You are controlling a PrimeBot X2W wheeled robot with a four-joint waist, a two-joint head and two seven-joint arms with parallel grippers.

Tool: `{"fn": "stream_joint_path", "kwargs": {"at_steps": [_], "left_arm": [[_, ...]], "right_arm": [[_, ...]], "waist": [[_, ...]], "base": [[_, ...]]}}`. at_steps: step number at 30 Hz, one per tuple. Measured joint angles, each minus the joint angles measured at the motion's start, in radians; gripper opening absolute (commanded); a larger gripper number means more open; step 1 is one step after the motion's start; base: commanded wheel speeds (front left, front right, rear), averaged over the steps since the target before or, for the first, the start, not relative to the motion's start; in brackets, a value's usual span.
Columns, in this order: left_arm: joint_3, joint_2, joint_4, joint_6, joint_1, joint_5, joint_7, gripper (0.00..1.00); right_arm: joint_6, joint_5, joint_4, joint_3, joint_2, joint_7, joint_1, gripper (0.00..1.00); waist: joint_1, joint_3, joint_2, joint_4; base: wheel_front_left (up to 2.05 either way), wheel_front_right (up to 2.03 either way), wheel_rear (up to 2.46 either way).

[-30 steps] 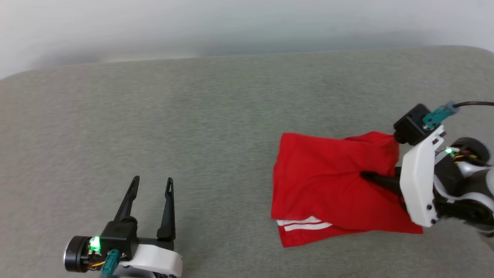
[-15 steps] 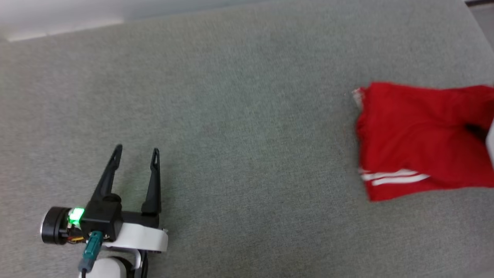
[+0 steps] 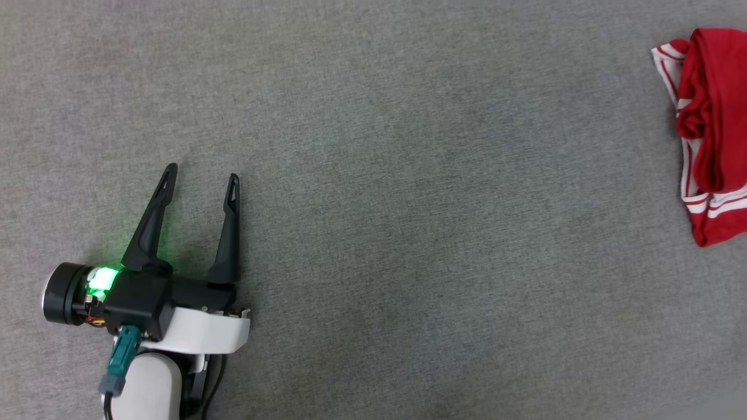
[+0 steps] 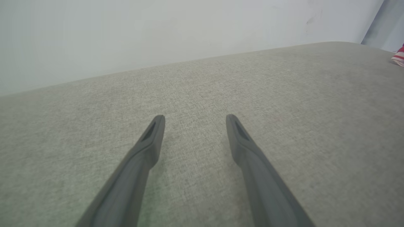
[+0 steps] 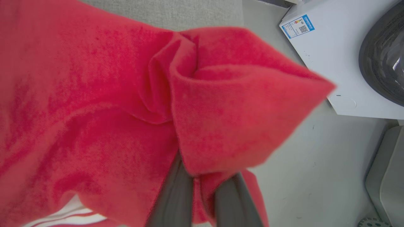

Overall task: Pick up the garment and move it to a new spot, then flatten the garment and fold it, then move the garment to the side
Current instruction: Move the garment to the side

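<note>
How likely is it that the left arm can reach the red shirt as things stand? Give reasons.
Probably not from here: the left tool sits open at the head view's lower left, the shirt at its far right edge. Grey surface lies between; distance is the obstacle.

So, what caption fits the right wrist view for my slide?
The right fingers pinch a fold of the red shirt.

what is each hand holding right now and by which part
The right hand is shut on the red shirt, pinching a bunched fold of its red cloth. The left hand is open and holds nothing.
</note>
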Motion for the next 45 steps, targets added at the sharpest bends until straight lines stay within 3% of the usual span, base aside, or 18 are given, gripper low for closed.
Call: {"fn": "stream_joint_path", "kwargs": {"at_steps": [4,5,6,7,13,17,22,31,40,45], "left_arm": [[-0.008,0.002,0.002,0.000,-0.007,-0.001,-0.001,1.00],[-0.008,0.002,0.004,0.001,-0.007,-0.001,-0.001,1.00],[-0.007,0.001,0.008,0.003,-0.007,-0.002,-0.001,1.00],[-0.006,0.001,0.012,0.005,-0.007,-0.004,-0.001,1.00],[-0.007,-0.013,0.032,0.020,0.025,-0.013,0.000,1.00],[-0.004,-0.024,0.041,0.031,0.061,-0.020,0.000,1.00],[0.006,-0.040,0.052,0.046,0.114,-0.028,0.000,1.00],[0.016,-0.063,0.065,0.060,0.181,-0.038,0.000,1.00],[0.019,-0.078,0.083,0.062,0.228,-0.046,0.000,1.00],[0.014,-0.082,0.098,0.056,0.240,-0.045,0.000,1.00]], "right_arm": [[0.000,-0.057,0.045,-0.027,0.054,-0.029,-0.005,0.00],[0.000,-0.062,0.057,-0.038,0.062,-0.038,-0.005,0.31],[0.000,-0.064,0.069,-0.049,0.069,-0.042,-0.005,0.72],[0.000,-0.074,0.078,-0.053,0.074,-0.044,-0.005,1.00],[0.000,-0.136,0.071,-0.071,0.072,-0.115,0.005,1.00],[0.000,-0.189,0.033,-0.096,0.076,-0.253,0.009,1.00],[0.000,-0.262,-0.019,-0.151,0.132,-0.467,0.027,1.00],[0.000,-0.393,-0.169,-0.243,0.328,-0.805,0.145,1.00],[0.000,-0.446,-0.340,-0.265,0.547,-0.865,0.358,1.00],[0.000,-0.420,-0.377,-0.244,0.612,-0.868,0.485,1.00]], "waist": [[0.0000,0.013,0.0000,0.006],[0.0000,0.008,0.0000,0.007],[0.0000,0.000,0.0000,0.008],[-0.0001,-0.008,0.0000,0.009],[-0.0001,-0.085,0.0000,0.017],[-0.0001,-0.151,0.0000,0.025],[-0.0002,-0.235,0.0001,0.042],[-0.0003,-0.356,0.0000,0.108],[-0.0003,-0.450,0.0000,0.180],[-0.0004,-0.486,0.0000,0.212]], "base": [[0.00,0.00,0.00],[0.00,0.00,0.00],[0.00,0.00,0.00],[0.00,0.00,0.00],[0.00,0.00,0.00],[0.00,0.00,0.00],[0.00,0.00,0.00],[0.00,0.00,0.00],[0.00,0.00,0.00],[0.00,0.00,0.00]]}}
